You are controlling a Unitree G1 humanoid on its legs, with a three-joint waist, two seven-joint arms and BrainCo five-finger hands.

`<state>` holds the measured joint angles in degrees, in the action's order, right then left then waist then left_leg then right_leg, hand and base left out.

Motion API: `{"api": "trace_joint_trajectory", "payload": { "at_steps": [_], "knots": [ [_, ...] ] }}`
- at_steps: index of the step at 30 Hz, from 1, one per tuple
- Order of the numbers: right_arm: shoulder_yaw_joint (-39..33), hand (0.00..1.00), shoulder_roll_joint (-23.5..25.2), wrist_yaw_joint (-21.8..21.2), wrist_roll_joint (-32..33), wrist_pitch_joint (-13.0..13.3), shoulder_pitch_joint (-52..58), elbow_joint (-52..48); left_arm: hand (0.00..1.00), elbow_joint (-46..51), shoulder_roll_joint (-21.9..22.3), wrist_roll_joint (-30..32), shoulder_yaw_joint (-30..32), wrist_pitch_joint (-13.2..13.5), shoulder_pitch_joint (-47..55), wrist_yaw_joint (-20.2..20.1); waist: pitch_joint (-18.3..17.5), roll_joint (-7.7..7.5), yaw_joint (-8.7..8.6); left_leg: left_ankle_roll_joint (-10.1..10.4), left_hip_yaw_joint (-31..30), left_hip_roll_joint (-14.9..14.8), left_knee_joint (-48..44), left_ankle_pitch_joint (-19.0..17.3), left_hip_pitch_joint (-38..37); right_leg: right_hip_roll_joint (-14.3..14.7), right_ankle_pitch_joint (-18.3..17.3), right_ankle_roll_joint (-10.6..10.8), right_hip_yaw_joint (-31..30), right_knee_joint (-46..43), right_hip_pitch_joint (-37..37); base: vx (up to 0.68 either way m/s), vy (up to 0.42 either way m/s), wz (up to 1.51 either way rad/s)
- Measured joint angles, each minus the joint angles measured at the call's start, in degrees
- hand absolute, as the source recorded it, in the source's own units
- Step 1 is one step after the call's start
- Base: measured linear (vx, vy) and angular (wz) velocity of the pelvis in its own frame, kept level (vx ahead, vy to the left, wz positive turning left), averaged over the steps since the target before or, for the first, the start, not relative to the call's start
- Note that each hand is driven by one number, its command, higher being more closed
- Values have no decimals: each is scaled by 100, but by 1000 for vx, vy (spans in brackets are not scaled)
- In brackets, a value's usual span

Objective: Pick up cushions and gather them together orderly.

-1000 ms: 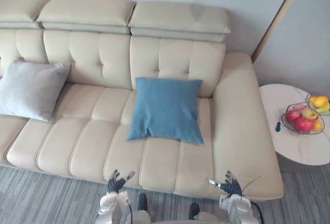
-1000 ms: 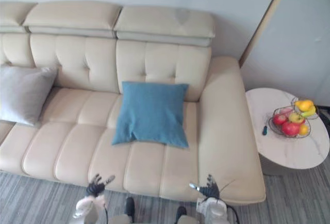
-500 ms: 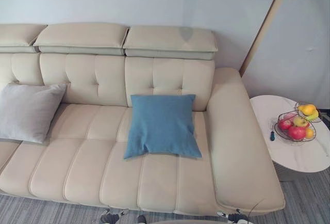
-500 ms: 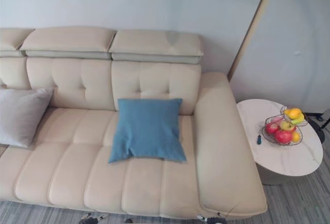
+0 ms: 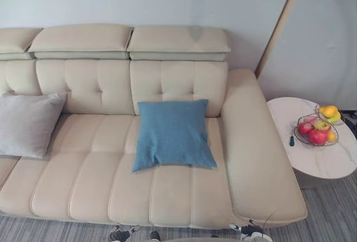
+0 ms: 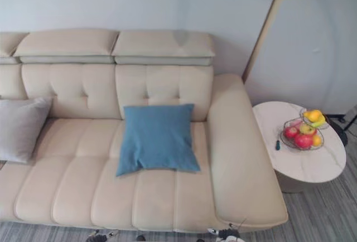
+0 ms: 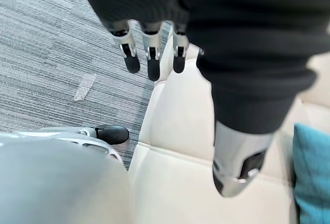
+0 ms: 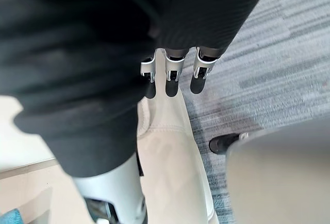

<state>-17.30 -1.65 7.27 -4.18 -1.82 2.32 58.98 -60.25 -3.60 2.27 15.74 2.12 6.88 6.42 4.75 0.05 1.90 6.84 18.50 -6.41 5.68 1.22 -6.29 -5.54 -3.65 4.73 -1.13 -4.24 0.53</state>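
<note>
Cream sofa [image 5: 184, 197] takes up most of the room ahead of you, with a round side surface [image 5: 326, 161] off its right arm carrying a fruit basket [image 5: 316, 132] that has no part in this job. Your two cushions sit well apart. The blue cushion [image 5: 173, 133] leans on the backrest over the right-hand seats, and the grey cushion [image 5: 28, 124] is far out at the sofa's left end. Your left hand [image 5: 119, 234] and right hand [image 5: 249, 231] both hang low at the sofa's front edge. In the wrist views the left fingers [image 7: 149, 61] and right fingers [image 8: 171, 79] are straight and relaxed, with nothing in them. The blue cushion lies straight ahead and up the seat, roughly between your hands and a touch nearer the left one. It is close to square, so it has no long axis to speak of. Its lower edge runs across the seat, slightly skewed, and that edge faces you. The grey cushion lies beyond your left side, so it looks like the left arm's job. I'd judge the blue one the easier first reach, taken at its two side edges.
</note>
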Motion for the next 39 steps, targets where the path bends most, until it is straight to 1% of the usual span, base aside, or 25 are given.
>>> {"api": "trace_joint_trajectory", "payload": {
  "at_steps": [4,5,6,7,8,9,10,11,12,15,17,19,21,22,23,24,25,27,29,31,33,34,35,37,39],
  "knots": [
    [327,0,120,9,-97,-53,-115,-226,0,15,-177,103,-192,-8,-260,4,217,-180,23,-49,579,-174,-706,-342,278,38,160,18,-74,-491,531,-88,-9,-80],
    [423,0,141,10,-99,-54,-110,-228,0,51,-194,109,-219,-20,-484,6,234,-214,-9,-115,700,-218,-969,-404,484,60,415,175,-66,-516,724,-132,-19,-43],
    [438,0,142,11,-121,-64,-171,-304,0,179,-83,118,-205,-18,-556,5,260,-120,46,-191,833,-408,-1025,-405,633,76,495,173,43,-457,769,-132,-2,-37],
    [441,0,153,8,-147,-79,-155,-416,0,276,-12,157,-208,-10,-637,-2,307,-150,28,-189,843,-403,-1062,-403,634,-56,104,-43,387,-1254,930,-124,-7,-14],
    [448,0,152,9,-151,-78,-101,-407,0,403,16,174,-290,-9,-640,-2,297,-158,-5,-205,842,-354,-1114,-392,590,-365,-462,-8,732,-2585,979,-94,-30,15],
    [466,0,158,7,-158,-77,-46,-390,0,472,23,177,-394,-3,-610,-7,238,-217,-4,-210,794,-337,-1199,-389,567,-604,-673,51,866,-3292,807,-83,-94,24],
    [482,0,164,4,-172,-74,0,-384,0,492,22,177,-395,0,-596,-7,186,-261,-8,-209,778,-325,-1265,-389,595,-751,-709,63,900,-3561,632,-35,-178,15],
    [532,0,164,2,-237,-63,-10,-339,0,499,7,170,-402,1,-564,-5,110,-372,34,-184,770,-281,-1402,-372,659,-973,-739,119,862,-3500,424,-27,-207,-11],
    [583,0,134,5,-265,-64,-125,-265,0,461,-67,161,-383,-13,-539,-2,51,-453,63,-167,787,-295,-1575,-323,817,-836,-939,350,837,-3032,308,-79,-249,-25],
    [694,0,-131,27,-274,-43,-419,-157,0,370,83,92,-496,-29,-386,3,10,-87,145,-253,755,-603,-1761,-30,1254,-425,-977,324,879,-1526,-100,-161,-215,-34],
    [691,0,-374,64,-287,-54,-505,-145,0,278,174,34,-717,-31,-399,11,133,173,106,-112,532,-643,-1574,118,1339,-287,-956,288,983,-1112,-237,-177,-162,13],
    [688,0,-540,97,-353,-78,-506,-74,0,276,205,14,-851,-21,-397,30,194,305,76,-28,390,-644,-1359,321,1287,-218,-893,186,1074,-1037,-254,-215,-110,26],
    [684,0,-569,165,-369,-94,-534,-45,0,279,188,-17,-861,-16,-388,80,209,327,72,46,128,-635,-1225,541,1300,-176,-840,99,1129,-1044,-224,-231,-70,14],
    [681,0,-531,187,-369,-94,-547,-45,0,311,147,-16,-899,8,-395,86,230,256,48,113,-86,-589,-1127,706,1338,-209,-835,-1,1149,-1044,-132,-225,-59,4],
    [672,0,-494,190,-369,-93,-534,-40,0,355,138,-24,-888,12,-398,84,269,155,47,122,-266,-551,-1117,686,1359,-297,-858,-43,1178,-1040,-57,-194,-37,-25],
    [614,0,-405,203,-371,-95,-626,-10,0,394,166,-23,-805,8,-461,77,310,142,69,46,-533,-521,-1631,153,1437,-361,-818,-68,1137,-1109,91,-126,18,-40],
    [590,0,-386,226,-371,-99,-658,-20,0,394,173,-17,-768,-3,-467,78,327,122,74,36,-592,-472,-1973,-178,1423,-394,-793,-44,1035,-1160,145,-152,103,-63],
    [567,0,-269,247,-371,-90,-456,-228,0,403,257,-14,-559,-2,-387,86,343,118,66,72,-884,-356,-3024,-1207,1280,-418,-727,50,641,-1262,272,-173,219,-73],
    [556,0,-131,244,-371,-117,-354,-218,0,448,327,-19,-374,-5,-384,73,333,187,68,169,-1059,-285,-3091,-1765,1205,-356,-700,124,325,-1376,445,-212,283,-78],
    [499,0,100,220,-381,-156,-211,-247,0,479,238,-21,-359,-6,-321,90,266,7,1,132,-915,-126,-2833,-1805,1208,-476,-617,198,228,-1357,517,-148,191,-52],
    [453,0,181,217,-378,-178,-206,-383,0,552,232,-22,-316,-6,-288,94,236,-57,-1,126,-800,14,-2721,-1802,1215,-373,-542,83,245,-1333,633,-44,126,-44],
    [451,0,175,220,-378,-177,-213,-403,0,552,264,-22,-319,-8,-287,96,231,-2,-15,119,-797,32,-2721,-1799,1220,-356,-518,82,185,-1254,645,-5,79,-26],
    [452,0,188,219,-378,-179,-207,-403,0,543,289,-22,-317,-8,-280,98,207,-15,-24,106,-791,67,-2719,-1798,1215,-346,-455,45,145,-1168,641,7,83,-30],
    [450,0,197,218,-374,-176,-231,-414,0,485,346,-23,-293,-7,-282,102,169,55,-16,45,-641,73,-2638,-1788,1162,-294,-342,106,-40,-1051,699,32,64,-47],
    [463,0,245,217,-368,-176,-251,-414,0,427,413,-20,-135,-8,-303,101,147,106,-10,-32,-351,-11,-2592,-1718,1121,-121,-187,112,-344,-1030,886,99,33,-88]
  ]
}}
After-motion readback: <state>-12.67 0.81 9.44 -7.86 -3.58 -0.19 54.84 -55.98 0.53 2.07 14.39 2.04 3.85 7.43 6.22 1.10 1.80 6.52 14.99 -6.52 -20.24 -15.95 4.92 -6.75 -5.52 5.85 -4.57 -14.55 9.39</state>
